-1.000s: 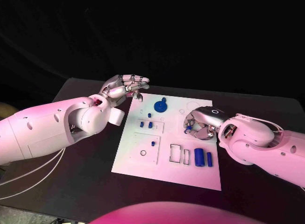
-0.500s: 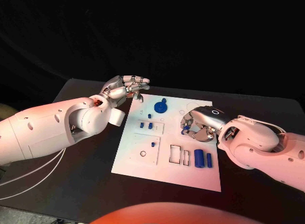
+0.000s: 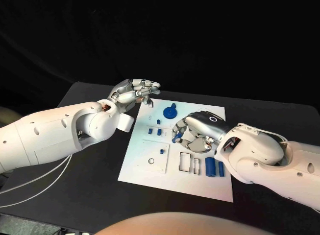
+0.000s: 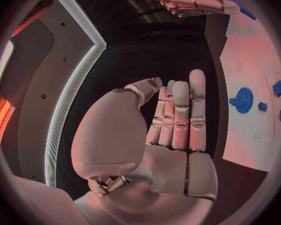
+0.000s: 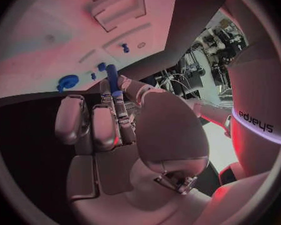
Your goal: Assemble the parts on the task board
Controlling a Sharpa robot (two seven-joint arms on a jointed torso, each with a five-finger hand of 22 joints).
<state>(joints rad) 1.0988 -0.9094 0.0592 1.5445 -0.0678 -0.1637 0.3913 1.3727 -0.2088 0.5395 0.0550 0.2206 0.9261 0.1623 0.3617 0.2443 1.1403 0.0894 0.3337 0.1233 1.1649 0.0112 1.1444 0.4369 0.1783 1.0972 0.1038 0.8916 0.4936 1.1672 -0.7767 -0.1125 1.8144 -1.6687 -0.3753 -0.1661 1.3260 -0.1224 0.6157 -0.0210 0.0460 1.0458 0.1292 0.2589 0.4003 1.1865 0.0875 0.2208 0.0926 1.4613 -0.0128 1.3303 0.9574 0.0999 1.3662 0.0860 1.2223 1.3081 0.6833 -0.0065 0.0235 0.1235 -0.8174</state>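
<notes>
Blue peg (image 5: 111,76) pinched in the right hand (image 3: 195,136), poking out past its fingertips, over the middle of the white task board (image 3: 149,169). Other blue parts lie on the board: a round geared piece (image 3: 168,112) beyond the right hand, two small pieces (image 3: 155,131) just beside its fingertips, two longer cylinders (image 3: 210,165) back toward its wrist, next to open rectangular slots (image 3: 188,162). Left hand (image 3: 136,91) hangs off the board's far corner above the black counter (image 3: 75,147), fingers straight and together, holding nothing.

Risk, as I judge it: the pinch is shallow, so the peg could tilt or slip if lowered off-axis into its hole. The fingers also hide part of the peg from the head view, so misalignment may go unnoticed.
</notes>
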